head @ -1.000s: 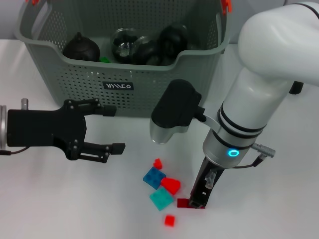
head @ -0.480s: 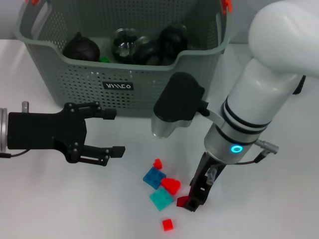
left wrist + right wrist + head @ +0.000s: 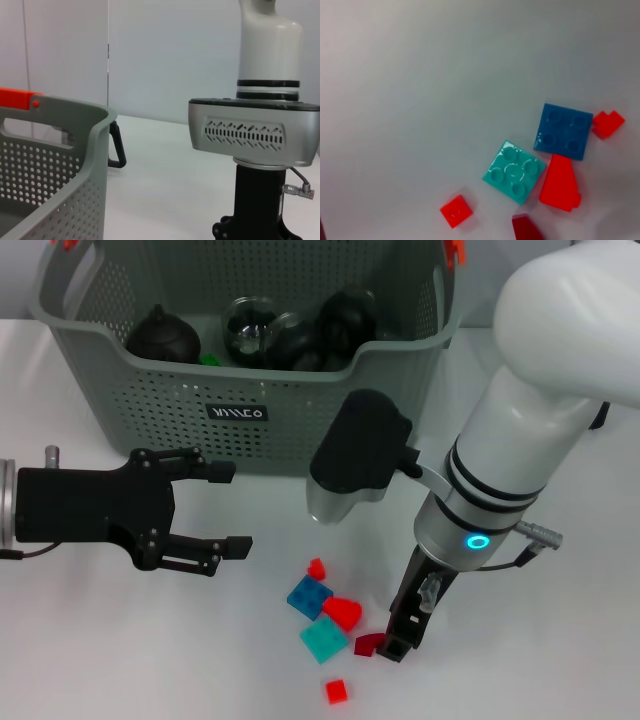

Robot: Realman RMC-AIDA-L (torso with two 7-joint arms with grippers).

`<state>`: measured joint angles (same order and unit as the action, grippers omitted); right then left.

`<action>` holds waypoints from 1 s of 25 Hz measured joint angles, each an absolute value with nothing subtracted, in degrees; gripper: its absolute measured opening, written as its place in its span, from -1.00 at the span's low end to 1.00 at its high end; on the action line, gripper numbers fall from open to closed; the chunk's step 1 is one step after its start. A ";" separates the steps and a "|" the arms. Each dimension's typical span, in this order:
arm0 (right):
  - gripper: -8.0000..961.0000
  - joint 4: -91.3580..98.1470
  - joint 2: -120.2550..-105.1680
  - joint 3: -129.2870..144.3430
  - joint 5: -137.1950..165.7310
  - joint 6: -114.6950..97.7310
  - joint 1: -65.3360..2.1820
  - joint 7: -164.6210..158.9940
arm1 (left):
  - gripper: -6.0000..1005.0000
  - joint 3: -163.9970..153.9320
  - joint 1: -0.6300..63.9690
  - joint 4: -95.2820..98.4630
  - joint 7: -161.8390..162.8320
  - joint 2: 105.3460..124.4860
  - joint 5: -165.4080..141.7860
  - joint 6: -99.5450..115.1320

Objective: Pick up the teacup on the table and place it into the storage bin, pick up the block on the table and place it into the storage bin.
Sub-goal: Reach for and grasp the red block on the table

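A white table fills the head view. The bin (image 3: 240, 390) sits at twelve o'clock with dark round items inside, possibly teacups. At nine o'clock the left gripper (image 3: 222, 508) hovers over bare table, jaws wide apart and holding nothing; it has barely moved over the last second. At five o'clock the right gripper (image 3: 397, 638) points down at the table beside a loose cluster of blocks. A dark red block (image 3: 367, 644) lies against its tip. A second ago the tip was pressed low on that block; it has since swung slightly and the block has shifted with it, though I cannot tell how far those fingers are closed. Around it lie a blue block (image 3: 308, 597), a teal block (image 3: 323, 639), a red wedge (image 3: 342, 613) and two small red cubes.

The left wrist view shows the bin's perforated wall and orange clip, with the right arm's wrist standing beyond it.

The right wrist view looks straight down on the blocks; the dark red block (image 3: 526, 229) sits at the frame's edge. No block has reached the bin yet.
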<state>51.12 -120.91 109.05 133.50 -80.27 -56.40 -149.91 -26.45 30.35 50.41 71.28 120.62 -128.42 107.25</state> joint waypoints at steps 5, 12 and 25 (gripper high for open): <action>0.07 51.12 -121.01 109.96 133.33 -79.99 -56.33 -149.63 | 0.80 -26.45 30.46 50.36 71.28 120.58 -128.41 107.15; 0.01 50.81 -121.13 110.86 133.32 -79.34 -56.34 -149.17 | 0.80 -26.45 30.47 50.26 71.17 120.61 -128.41 106.96; -0.21 50.58 -121.37 112.39 133.24 -78.18 -56.11 -148.21 | 0.80 -26.45 30.24 49.71 70.80 120.67 -128.50 106.85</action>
<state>50.58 -121.37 112.39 133.24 -78.18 -56.11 -148.21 -26.45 30.24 49.71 70.80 120.67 -128.50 106.85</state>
